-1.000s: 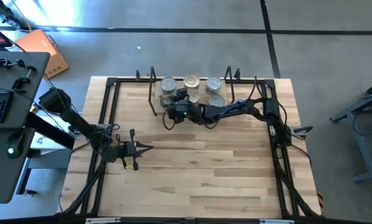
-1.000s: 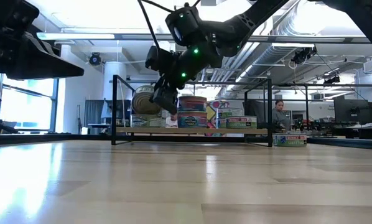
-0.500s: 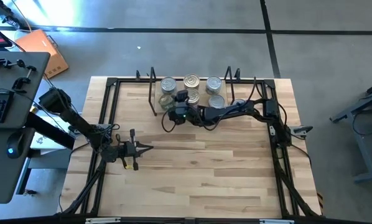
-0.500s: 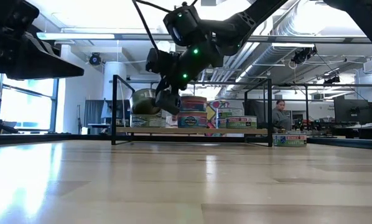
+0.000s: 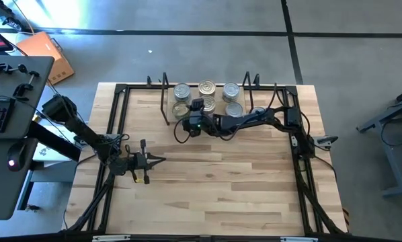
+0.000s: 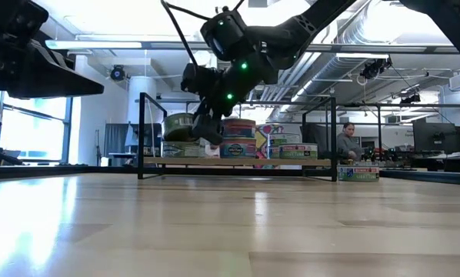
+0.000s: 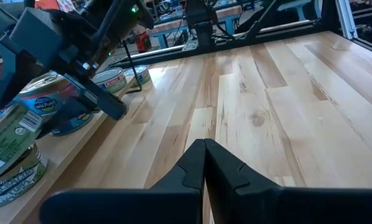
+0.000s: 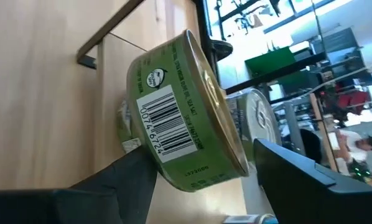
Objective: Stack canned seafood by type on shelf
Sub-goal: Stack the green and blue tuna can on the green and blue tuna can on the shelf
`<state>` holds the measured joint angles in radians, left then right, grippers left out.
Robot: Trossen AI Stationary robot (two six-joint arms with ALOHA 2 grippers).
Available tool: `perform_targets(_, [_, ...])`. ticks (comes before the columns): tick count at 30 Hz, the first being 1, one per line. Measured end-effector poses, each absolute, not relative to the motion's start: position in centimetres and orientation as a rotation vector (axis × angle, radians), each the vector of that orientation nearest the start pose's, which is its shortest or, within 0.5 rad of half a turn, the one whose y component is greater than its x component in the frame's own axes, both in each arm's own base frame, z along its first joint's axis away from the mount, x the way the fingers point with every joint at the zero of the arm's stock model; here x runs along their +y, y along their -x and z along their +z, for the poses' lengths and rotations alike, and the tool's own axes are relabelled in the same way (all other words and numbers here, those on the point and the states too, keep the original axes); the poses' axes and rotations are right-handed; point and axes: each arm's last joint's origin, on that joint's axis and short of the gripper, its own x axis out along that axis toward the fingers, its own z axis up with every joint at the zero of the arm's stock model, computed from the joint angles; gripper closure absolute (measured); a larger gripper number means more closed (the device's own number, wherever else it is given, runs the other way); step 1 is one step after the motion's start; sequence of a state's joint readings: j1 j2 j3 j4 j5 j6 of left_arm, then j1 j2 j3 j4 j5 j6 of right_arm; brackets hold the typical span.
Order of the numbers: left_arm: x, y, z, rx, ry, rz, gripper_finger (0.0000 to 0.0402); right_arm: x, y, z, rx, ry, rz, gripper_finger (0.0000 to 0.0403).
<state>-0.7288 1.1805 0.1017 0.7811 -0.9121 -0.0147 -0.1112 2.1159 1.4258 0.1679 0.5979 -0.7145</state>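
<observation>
On the shelf (image 6: 291, 161) at the table's far side stand stacks of canned seafood (image 5: 207, 88). A green-labelled tin with a gold top (image 8: 173, 124) lies tilted on another tin (image 6: 180, 148) at the shelf's front left. My right gripper (image 6: 203, 127) is open at that tin, one finger (image 8: 124, 180) on the side of its base and the other (image 8: 292, 174) on the side of its top. My left gripper (image 5: 159, 160) is shut and hovers over the table's left middle, holding nothing. My right gripper has its fingers on either side of the green-labelled tin, coming slanting down from the table's right. I cannot tell whether a finger touches the tin, which rests tilted on the tin below.
Blue-labelled tins (image 6: 238, 138) and lower ones (image 6: 299, 151) fill the rest of the shelf. Black frame rails (image 5: 120, 134) run along the table's sides. Bare wood (image 5: 221, 181) lies in front of the shelf. A person (image 6: 345, 142) sits far behind.
My right gripper has opened at the shelf's front left. The green-labelled tin, tilted with its gold top toward the near side a second ago, has come down, less tilted but not level, onto the tin below it.
</observation>
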Motion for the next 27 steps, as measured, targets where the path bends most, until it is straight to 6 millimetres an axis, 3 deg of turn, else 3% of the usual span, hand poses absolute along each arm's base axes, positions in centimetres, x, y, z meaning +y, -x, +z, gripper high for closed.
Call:
perform_targets(11, [-9.6, -14.2, 13.5, 0.201, -0.195, 0.184, 0.0401, -7.8, -46.7, 20.1, 0.799, 0.709, -0.434, 0.0148])
perform_targets(27, [-9.6, -14.2, 13.5, 0.201, -0.193, 0.184, 0.0401, -8.0, -46.7, 21.4, 0.876, 0.608, -0.342, 0.0148])
